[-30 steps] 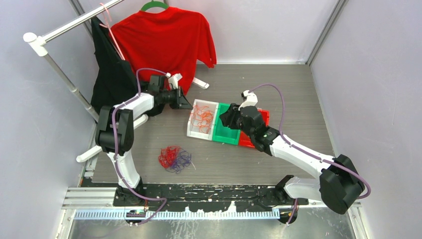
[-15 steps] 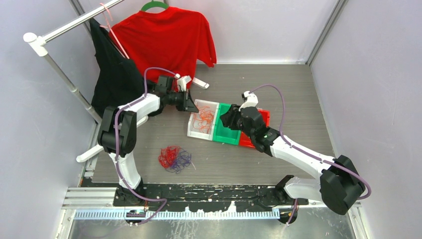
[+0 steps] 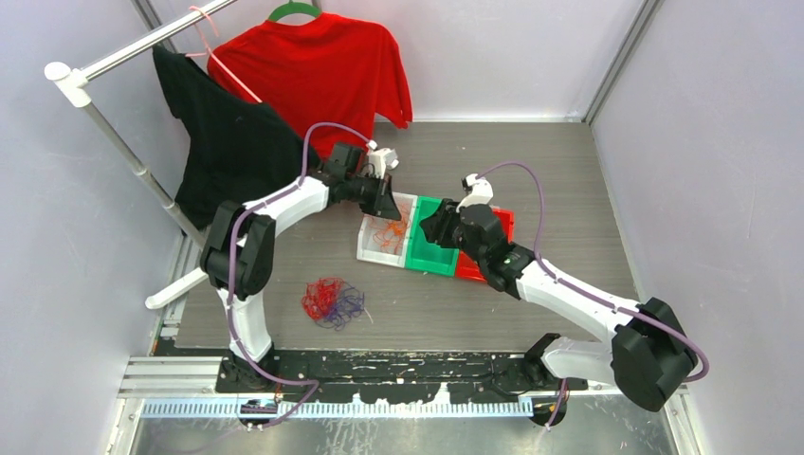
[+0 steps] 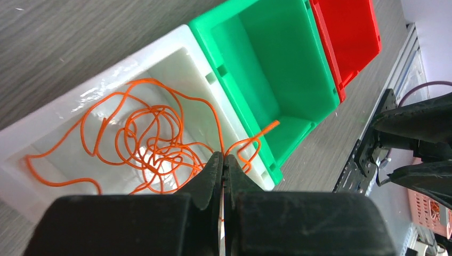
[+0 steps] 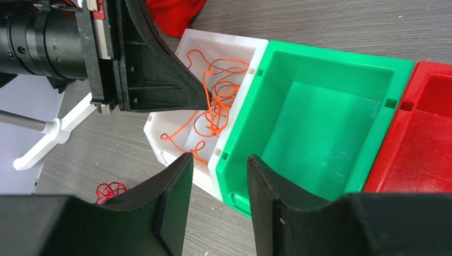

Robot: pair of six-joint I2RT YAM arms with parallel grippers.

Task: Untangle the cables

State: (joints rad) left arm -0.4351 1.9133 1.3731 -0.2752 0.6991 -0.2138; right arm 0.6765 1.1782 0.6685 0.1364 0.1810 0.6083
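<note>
Top view: the orange cables [image 3: 387, 233] lie in the white bin [image 3: 366, 248]. A red and blue-purple tangle [image 3: 332, 300] sits on the bench [image 3: 550, 171] at the bin's 7 o'clock.

Left wrist: the left gripper [image 4: 223, 157] has its jaws pressed together. An orange strand meets their tip, but I cannot tell whether it is pinched.

Right wrist: the right gripper [image 5: 218, 160] has its jaws half apart and empty, above the seam between the white bin and the green bin [image 5: 330, 122].

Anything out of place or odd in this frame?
The orange strands stay within the white bin. A red-and-blue tangle lies loose on the table, outside the bins.
</note>
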